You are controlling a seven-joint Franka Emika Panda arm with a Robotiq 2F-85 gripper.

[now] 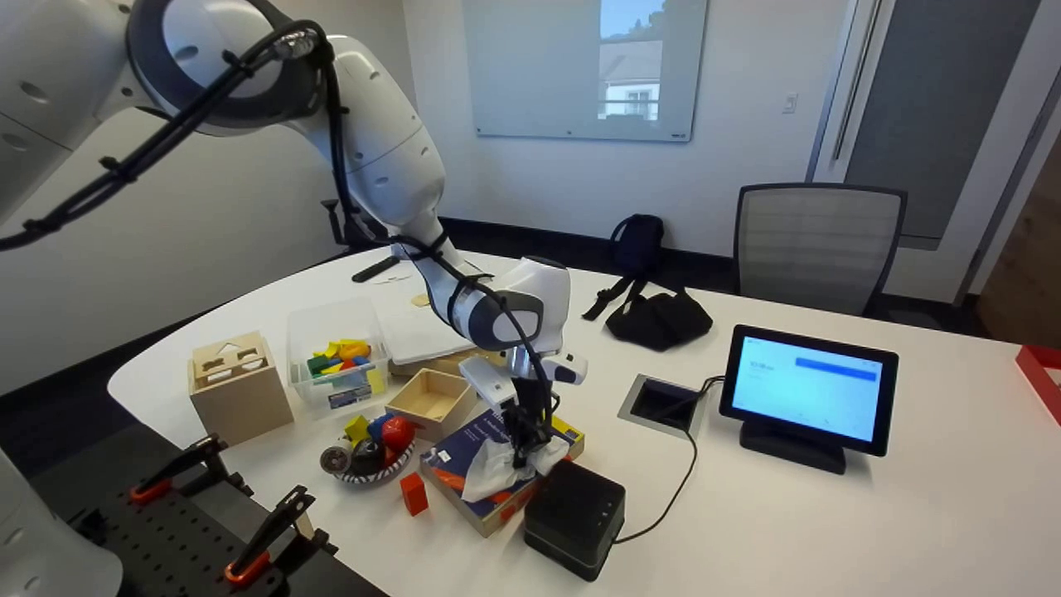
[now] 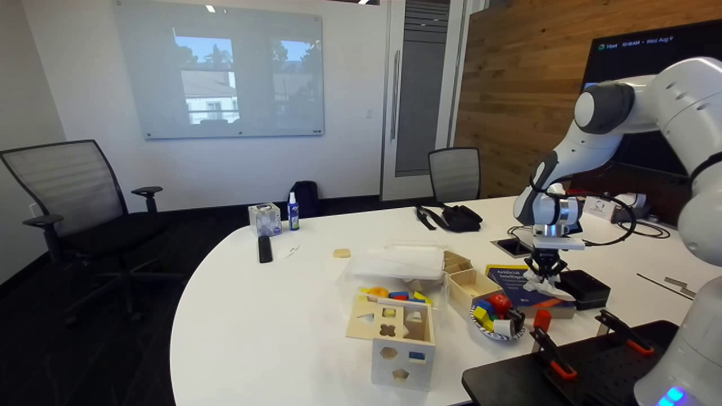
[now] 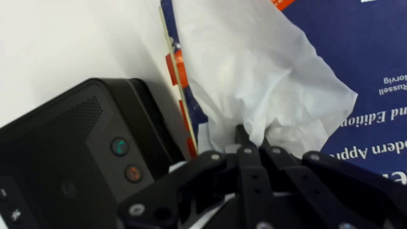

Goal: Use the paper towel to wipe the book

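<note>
Paper towel (image 3: 251,66) on book (image 3: 353,54), box (image 3: 82,159) beside

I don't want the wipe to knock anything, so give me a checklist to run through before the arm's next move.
1. The gripper has hold of the paper towel: ok, it is shut on the bunched material.
2. The paper towel is over the book: ok, it covers part of the blue cover.
3. The book lies flat: ok, cover up.
4. Plenty of room around the book: not ok, the black box stands close beside its edge.
5. Enough wiping pressure: cannot tell, no view shows it.
</note>
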